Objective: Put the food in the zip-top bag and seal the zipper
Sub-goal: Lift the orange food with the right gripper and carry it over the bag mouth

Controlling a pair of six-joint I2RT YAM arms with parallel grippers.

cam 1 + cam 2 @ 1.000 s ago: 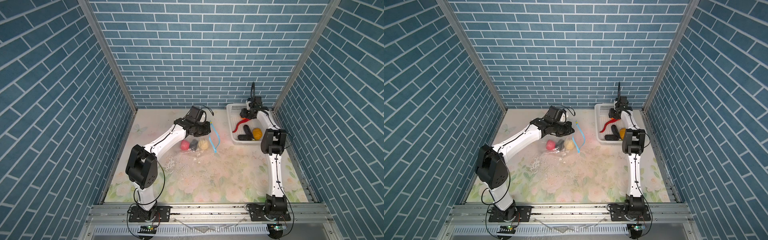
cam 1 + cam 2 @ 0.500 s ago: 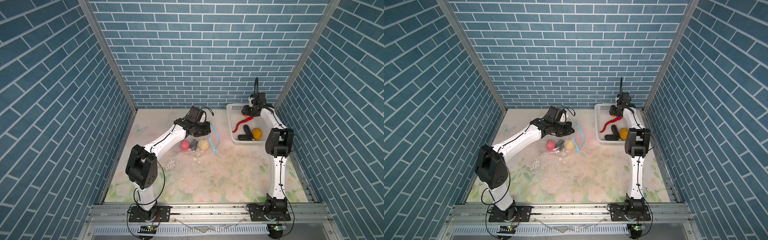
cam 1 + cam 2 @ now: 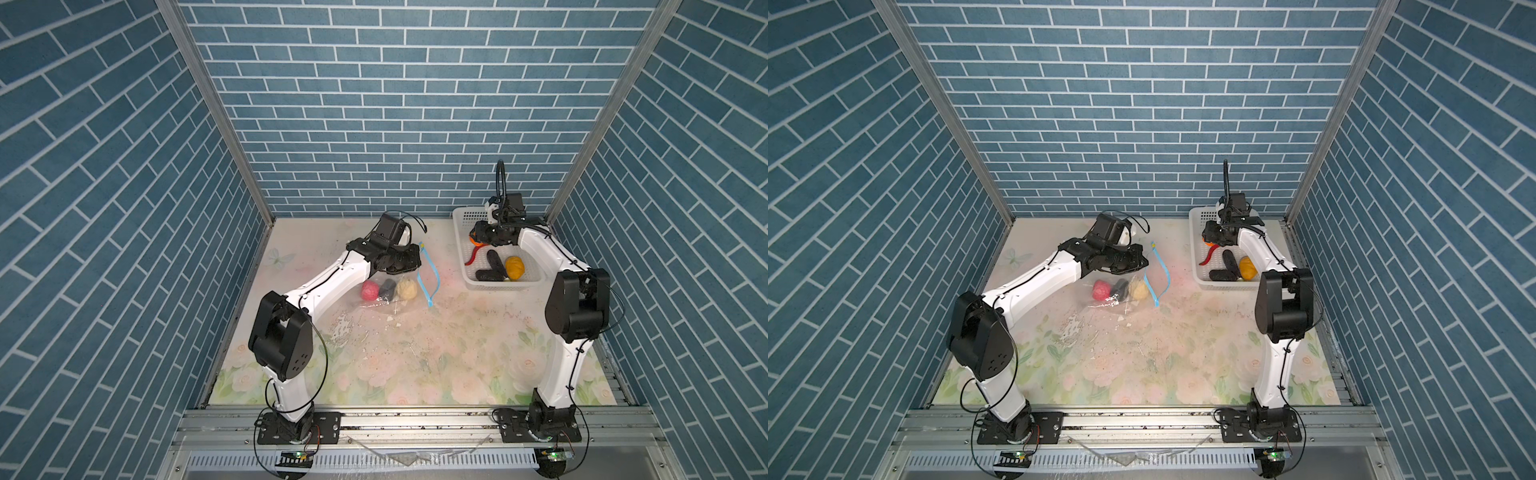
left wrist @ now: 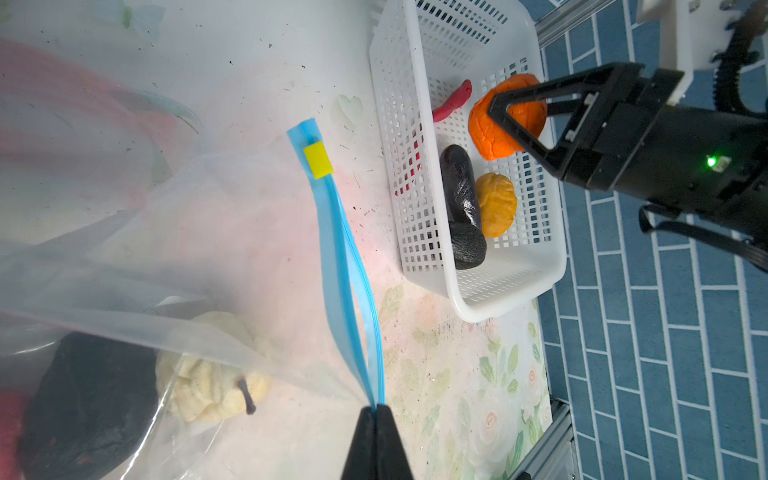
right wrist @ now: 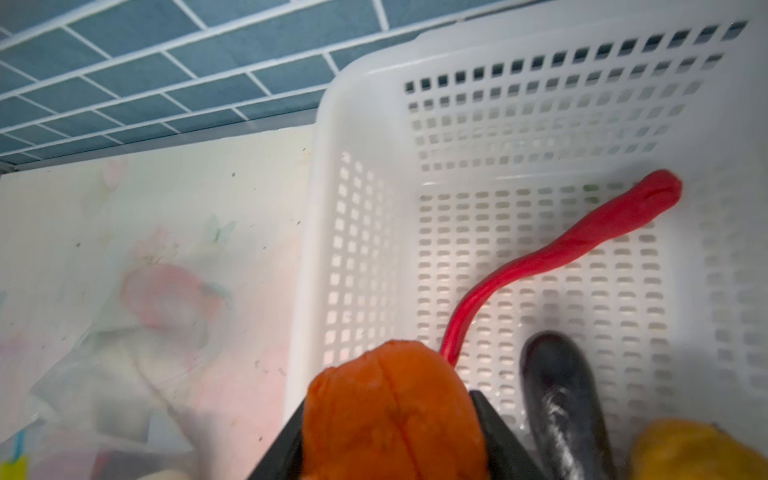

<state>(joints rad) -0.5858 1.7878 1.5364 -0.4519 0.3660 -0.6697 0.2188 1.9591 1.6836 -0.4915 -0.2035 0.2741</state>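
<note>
The clear zip-top bag lies mid-table with pink, black and cream food inside. My left gripper is shut on one end of the light-blue zipper, and the mouth gapes toward the yellow slider. My right gripper is shut on an orange lump, held over the left part of the white basket. A red chili, a dark eggplant, a yellow-brown lump and a black lump lie in the basket.
The basket stands at the back right against the brick wall. Both arms reach in from the front rail. Small white scraps litter the floral mat in front of the bag.
The right gripper has moved left over the basket with the orange lump in it. The left arm and the bag have not moved.
</note>
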